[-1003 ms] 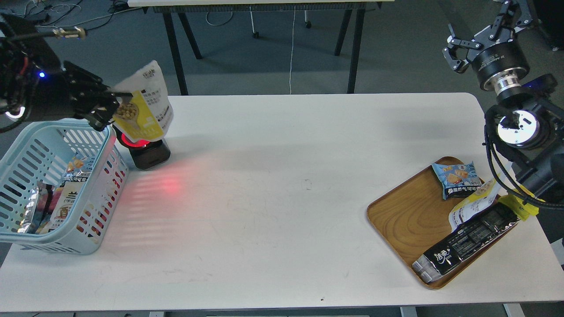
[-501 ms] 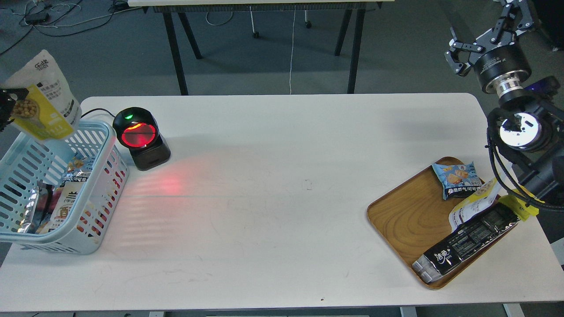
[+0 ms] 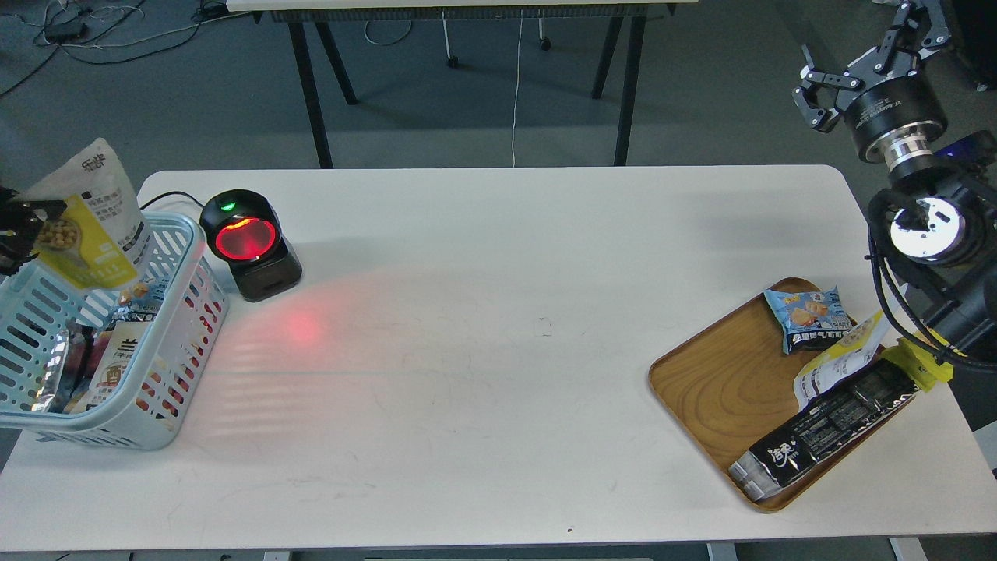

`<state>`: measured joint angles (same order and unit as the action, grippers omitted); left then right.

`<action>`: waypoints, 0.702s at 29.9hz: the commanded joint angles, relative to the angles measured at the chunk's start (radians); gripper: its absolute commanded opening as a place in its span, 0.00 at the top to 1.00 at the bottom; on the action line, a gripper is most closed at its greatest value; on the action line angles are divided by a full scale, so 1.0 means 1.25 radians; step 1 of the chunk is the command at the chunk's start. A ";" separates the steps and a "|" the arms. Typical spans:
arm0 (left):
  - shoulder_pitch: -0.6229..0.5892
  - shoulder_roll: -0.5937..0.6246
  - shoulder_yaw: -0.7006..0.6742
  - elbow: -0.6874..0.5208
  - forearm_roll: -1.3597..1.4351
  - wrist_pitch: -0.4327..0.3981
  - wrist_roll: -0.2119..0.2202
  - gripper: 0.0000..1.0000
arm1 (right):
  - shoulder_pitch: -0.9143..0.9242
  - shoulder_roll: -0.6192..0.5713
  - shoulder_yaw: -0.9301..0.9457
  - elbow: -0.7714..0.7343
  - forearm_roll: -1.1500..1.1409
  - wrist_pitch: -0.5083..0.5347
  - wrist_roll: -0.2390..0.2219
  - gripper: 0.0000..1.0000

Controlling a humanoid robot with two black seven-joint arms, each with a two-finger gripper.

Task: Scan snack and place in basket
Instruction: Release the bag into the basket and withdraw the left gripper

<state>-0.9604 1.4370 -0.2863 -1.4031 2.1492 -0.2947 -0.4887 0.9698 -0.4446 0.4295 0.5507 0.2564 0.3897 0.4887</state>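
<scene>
While the left fingers (image 3: 31, 214) pinch the yellow-and-white stand-up snack pouch (image 3: 89, 222) at its left edge, it hangs over the light blue slotted plastic basket (image 3: 167, 351). Placing seems to be the step in hand; next, lowering and release. The right fingers (image 3: 864, 66) stand spread, empty, well apart from the table (image 3: 498, 351).

A black scanner (image 3: 251, 245) with a glowing red window stands on the white table (image 3: 498, 366), throwing a red patch onto the tabletop. At the table's right end a wooden tray (image 3: 720, 382) holds a small blue packet (image 3: 808, 317), a long black pack (image 3: 827, 427) and a yellow-and-white pouch (image 3: 841, 360) between them. Cables trail across the floor behind.
</scene>
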 commanded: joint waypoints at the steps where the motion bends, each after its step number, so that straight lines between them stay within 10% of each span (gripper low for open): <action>1: 0.000 -0.011 0.000 0.000 -0.004 0.027 0.000 0.73 | 0.001 0.000 0.000 0.001 0.000 0.000 0.000 0.01; 5: -0.001 -0.021 -0.003 0.001 -0.050 0.110 0.000 0.23 | 0.001 0.001 0.000 0.004 0.000 0.000 0.000 0.01; 8: -0.001 -0.024 -0.003 0.001 -0.224 0.135 0.000 0.07 | 0.002 0.000 0.000 0.004 0.000 0.000 0.000 0.01; 21: -0.074 -0.314 -0.095 0.202 -0.889 0.102 0.000 0.01 | 0.019 -0.019 0.066 -0.032 -0.001 -0.038 0.000 0.01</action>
<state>-1.0435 1.1701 -0.3569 -1.2577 1.1873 -0.1569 -0.4882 0.9896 -0.4665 0.5010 0.5270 0.2546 0.3639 0.4887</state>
